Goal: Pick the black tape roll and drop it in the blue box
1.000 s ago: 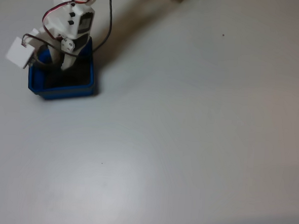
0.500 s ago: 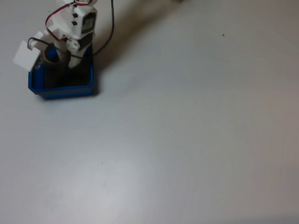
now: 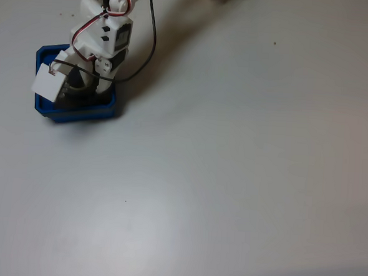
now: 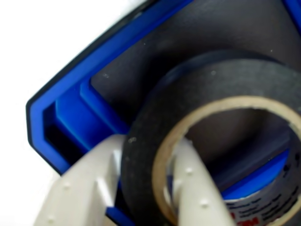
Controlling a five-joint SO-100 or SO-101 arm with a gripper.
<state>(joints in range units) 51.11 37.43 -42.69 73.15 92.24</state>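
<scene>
The end effector (image 4: 143, 188) pinches the black tape roll's (image 4: 207, 89) wall between its fingers. It hangs over the blue box's (image 4: 70, 101) dark floor, at the bench's (image 3: 244, 179) far left.

Soft, even indoor light fills the fixed view, and the pale table (image 3: 244, 179) looks slightly grey and grainy, darkening toward the bottom right corner. The arm (image 3: 106, 33) casts a soft-edged shadow slanting toward the upper right. Detail is low and edges are soft. In the wrist view, the table is overexposed to plain white, and the black tape roll (image 4: 188, 113) is blurred at close range.
</scene>
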